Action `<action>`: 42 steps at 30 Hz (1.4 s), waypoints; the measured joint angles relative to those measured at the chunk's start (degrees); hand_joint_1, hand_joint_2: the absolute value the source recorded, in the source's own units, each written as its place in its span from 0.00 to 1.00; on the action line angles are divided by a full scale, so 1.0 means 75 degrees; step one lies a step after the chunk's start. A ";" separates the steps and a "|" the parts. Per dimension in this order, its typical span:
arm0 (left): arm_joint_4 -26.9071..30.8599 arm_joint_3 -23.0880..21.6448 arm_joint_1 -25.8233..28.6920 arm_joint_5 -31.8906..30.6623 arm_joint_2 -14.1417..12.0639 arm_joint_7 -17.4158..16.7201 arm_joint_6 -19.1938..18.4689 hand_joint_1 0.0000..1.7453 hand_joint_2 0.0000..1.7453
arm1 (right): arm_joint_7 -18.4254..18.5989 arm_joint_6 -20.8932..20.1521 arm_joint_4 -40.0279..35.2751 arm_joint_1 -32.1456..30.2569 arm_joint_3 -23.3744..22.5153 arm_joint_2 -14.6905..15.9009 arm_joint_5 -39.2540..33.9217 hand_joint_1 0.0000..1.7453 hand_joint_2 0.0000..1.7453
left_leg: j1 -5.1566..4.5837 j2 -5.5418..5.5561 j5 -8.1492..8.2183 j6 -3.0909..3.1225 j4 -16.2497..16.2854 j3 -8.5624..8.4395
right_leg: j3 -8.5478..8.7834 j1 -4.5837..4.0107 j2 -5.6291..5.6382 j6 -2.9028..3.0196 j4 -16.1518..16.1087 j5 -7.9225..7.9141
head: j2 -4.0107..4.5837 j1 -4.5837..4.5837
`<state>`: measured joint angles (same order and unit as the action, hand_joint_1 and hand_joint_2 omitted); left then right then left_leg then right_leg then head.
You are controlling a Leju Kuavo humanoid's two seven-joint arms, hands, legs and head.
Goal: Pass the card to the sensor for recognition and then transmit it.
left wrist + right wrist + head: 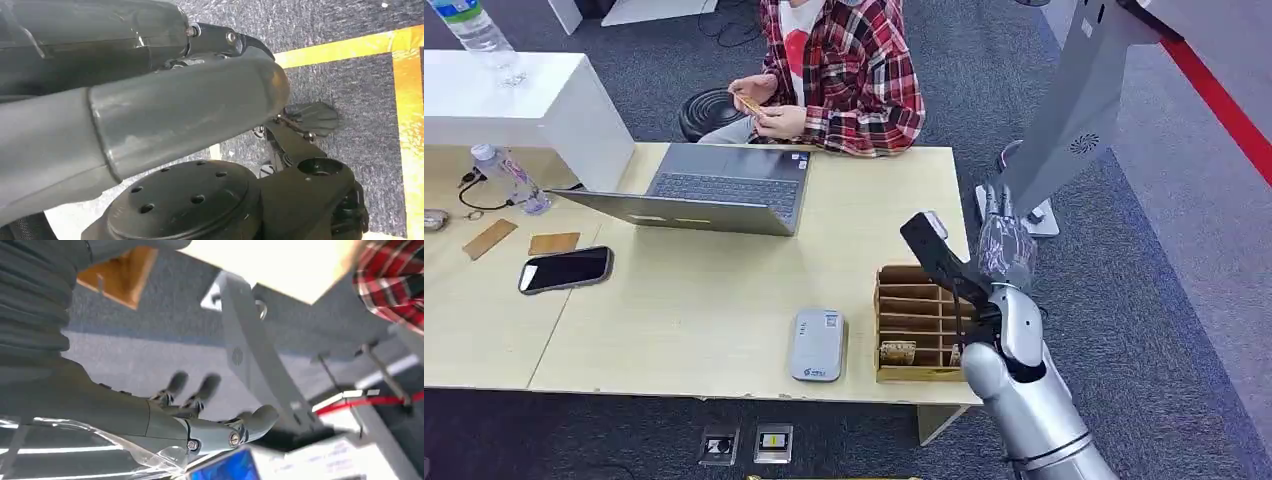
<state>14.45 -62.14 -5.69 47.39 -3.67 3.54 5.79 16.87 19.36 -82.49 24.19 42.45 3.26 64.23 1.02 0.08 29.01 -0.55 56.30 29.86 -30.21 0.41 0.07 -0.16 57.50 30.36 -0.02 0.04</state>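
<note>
Head view: right hand [1004,245] raised beside card box [921,325], fingers apart, empty; left hand state unclear. Risk: arm clipping box.

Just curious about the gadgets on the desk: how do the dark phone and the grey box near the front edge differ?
The phone is black and glossy; the grey box is pale and matte, with a small label. The phone lies crosswise on the left table; the box lies lengthwise near the front edge, beside the wooden rack. The phone looks thinner, the box thicker. Both are rounded rectangles lying flat.
</note>
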 joint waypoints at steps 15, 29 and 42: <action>-0.0047 0.0361 0.0055 0.0437 -0.0023 0.0006 0.0128 0.00 0.00 | 0.0883 -0.2376 -0.3113 -0.1601 -0.0041 0.1331 0.0531 0.00 1.00 | -0.0001 -0.0001 0.0001 0.0001 0.0000 0.0000 | 0.0001 0.0001 0.0000 0.0000 -0.0002 0.0000 | 0.0000 -0.0003; -0.0047 0.0524 0.0053 0.0519 -0.0023 0.0035 0.0140 0.00 0.00 | 0.1140 -0.2650 -0.3619 -0.2138 0.0157 0.1769 -0.0267 1.00 1.00 | -0.0001 0.0000 0.0001 0.0001 -0.0001 0.0002 | 0.0003 0.0001 -0.0002 0.0000 -0.0002 0.0000 | 0.0000 -0.0003; -0.0047 0.0577 0.0051 0.0568 -0.0026 0.0058 0.0239 0.00 0.00 | 0.0950 -0.1730 -0.3362 -0.2500 0.0347 0.1769 -0.0189 1.00 1.00 | -0.0001 0.0001 0.0001 0.0001 -0.0002 0.0002 | 0.0004 0.0001 -0.0003 -0.0001 -0.0002 0.0000 | 0.0000 0.0000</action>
<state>14.10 -57.81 -5.30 51.65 -3.87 3.98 7.58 24.00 6.38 -107.71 5.44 45.05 16.52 62.82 1.01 0.09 29.02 -0.54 56.28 29.88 -30.19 0.42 0.05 -0.16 57.48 30.36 -0.02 0.04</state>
